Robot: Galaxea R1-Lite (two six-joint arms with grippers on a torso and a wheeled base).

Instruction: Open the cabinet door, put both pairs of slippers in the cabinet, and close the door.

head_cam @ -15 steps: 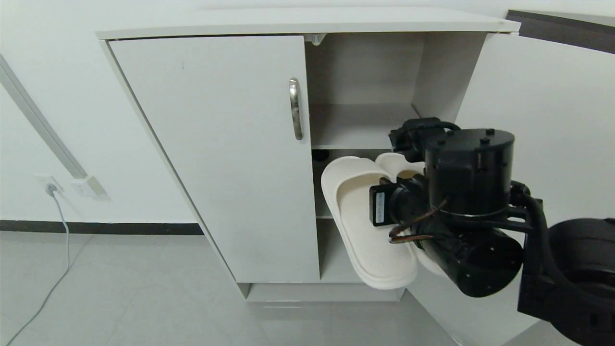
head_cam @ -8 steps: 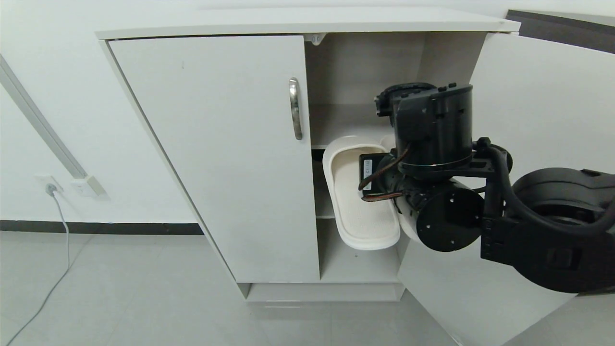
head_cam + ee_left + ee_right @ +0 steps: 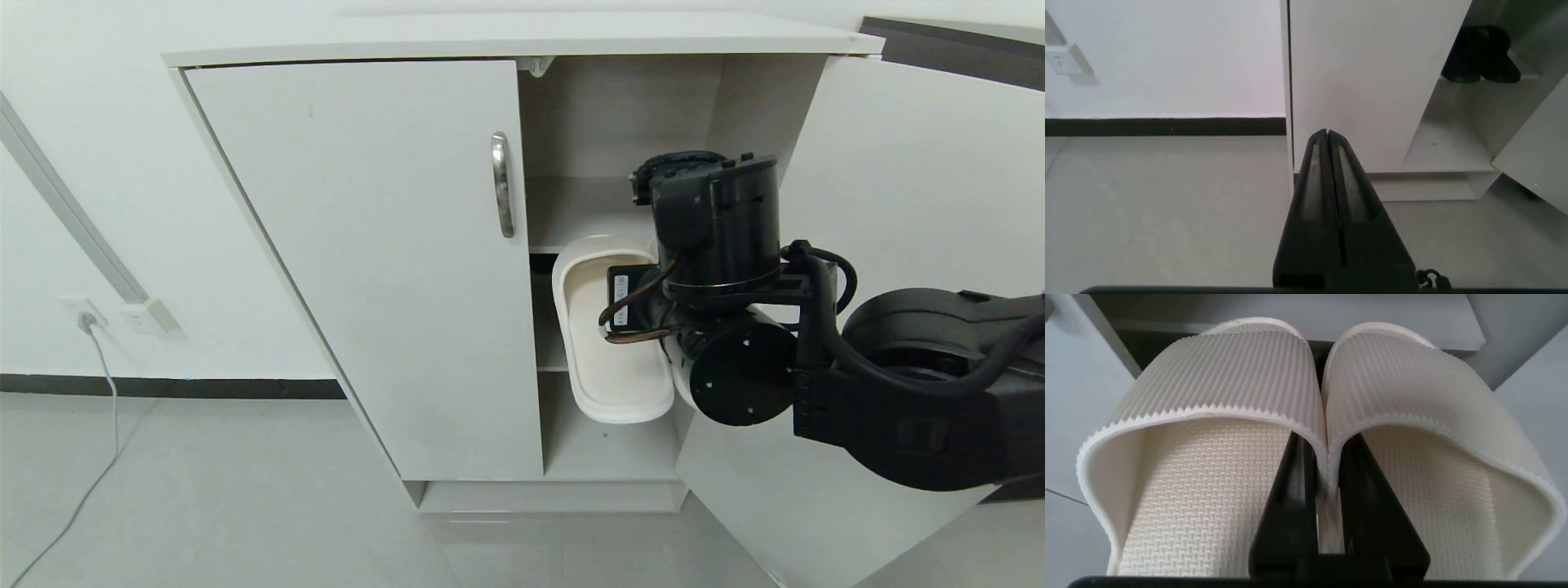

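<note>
We see the pair of cream ribbed foam slippers held side by side. The right gripper pinches their two inner edges together between its dark fingers. One slipper lies to each side of the fingers, toes pointing away from them toward a shelf edge.

The right wrist view gives us that pinch up close, and the head view adds the setting. There the slippers hang steeply, toes up, in the open right half of the white wooden cabinet, in front of its shelves. They sit between the shut left door with its metal bar handle and the swung-out right door. Whether they touch a shelf we cannot tell.

The left gripper has its fingers pressed together with nothing between them, above the grey floor tiles. Beyond its fingertips stands the cabinet's base. Farther off, a dark pair of footwear rests on a shelf, seen far more plainly from this wrist than from the head.
</note>
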